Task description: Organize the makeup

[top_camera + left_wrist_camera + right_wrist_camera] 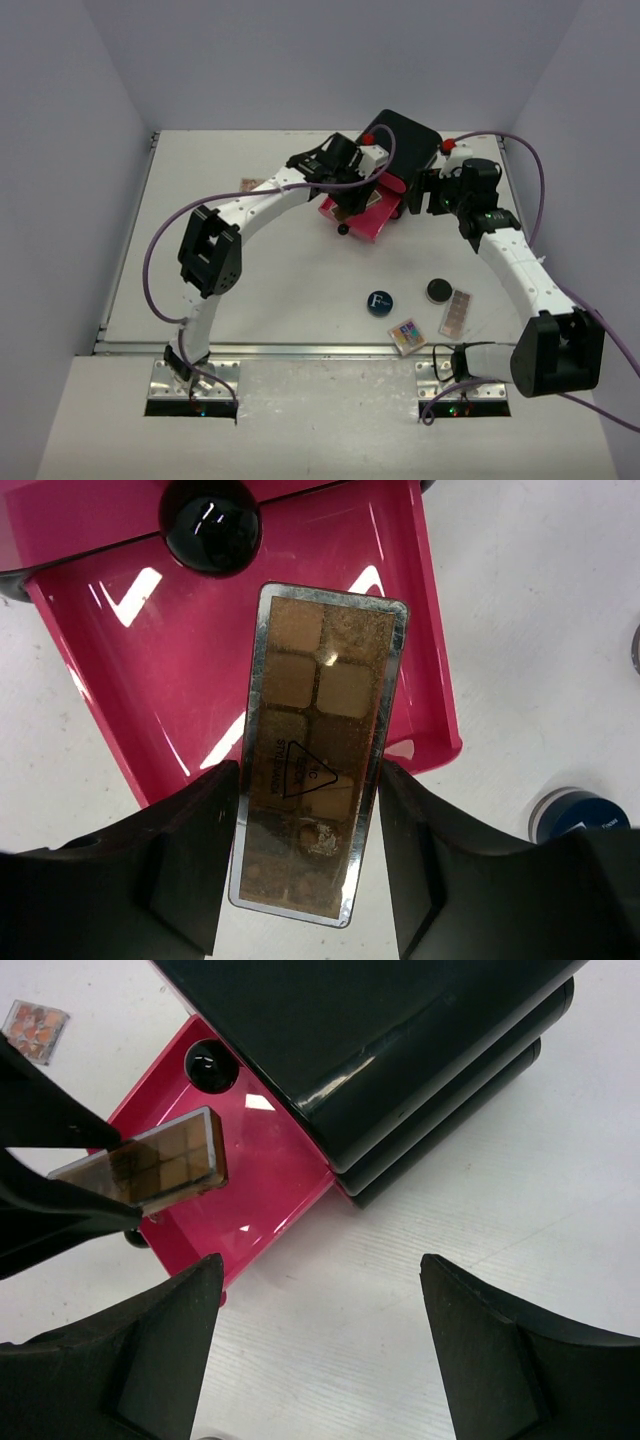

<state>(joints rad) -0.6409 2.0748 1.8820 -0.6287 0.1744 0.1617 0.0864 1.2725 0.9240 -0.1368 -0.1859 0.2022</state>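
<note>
The white table [280, 270] carries a black drawer box [412, 138] just beyond the right gripper [414, 195]. Nearer the robot than that gripper lie a blue compact [380, 301], black compact [438, 290], brown palette [456, 314] and multicoloured palette [407, 335]; a small palette [250, 184] lies left of the left gripper [352, 203]

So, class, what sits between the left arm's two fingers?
A flat brown rectangular palette, gripped over the open pink plastic drawer; the left wrist view shows it.

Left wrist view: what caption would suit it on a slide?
Left gripper holds a brown eyeshadow palette over the open pink drawer.
</note>
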